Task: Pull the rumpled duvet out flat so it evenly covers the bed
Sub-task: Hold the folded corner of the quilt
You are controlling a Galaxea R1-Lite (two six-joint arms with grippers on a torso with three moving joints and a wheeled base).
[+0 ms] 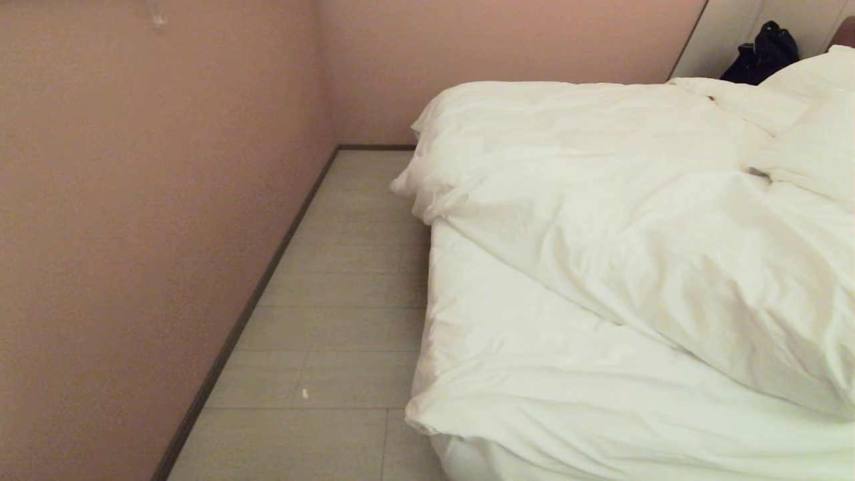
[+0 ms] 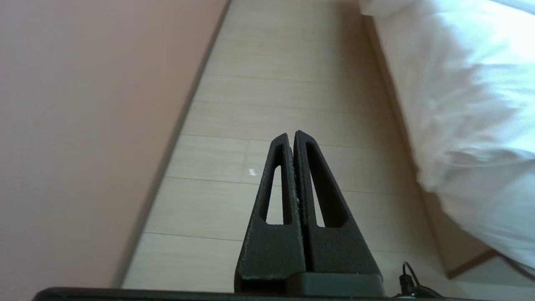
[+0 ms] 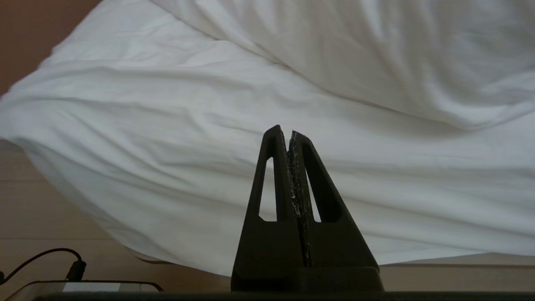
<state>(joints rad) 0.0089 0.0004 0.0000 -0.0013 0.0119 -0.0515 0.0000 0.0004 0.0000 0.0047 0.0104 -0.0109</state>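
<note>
The duvet (image 1: 634,220) lay bunched and folded back across the bed (image 1: 507,347), one corner spilling over the side by the floor (image 1: 334,300). The left gripper (image 2: 291,134) hung over bare floor beside the bed, jaws pressed together, holding nothing. The right gripper (image 3: 285,130), equally closed and empty, pointed at the white bedding without touching it.
</note>
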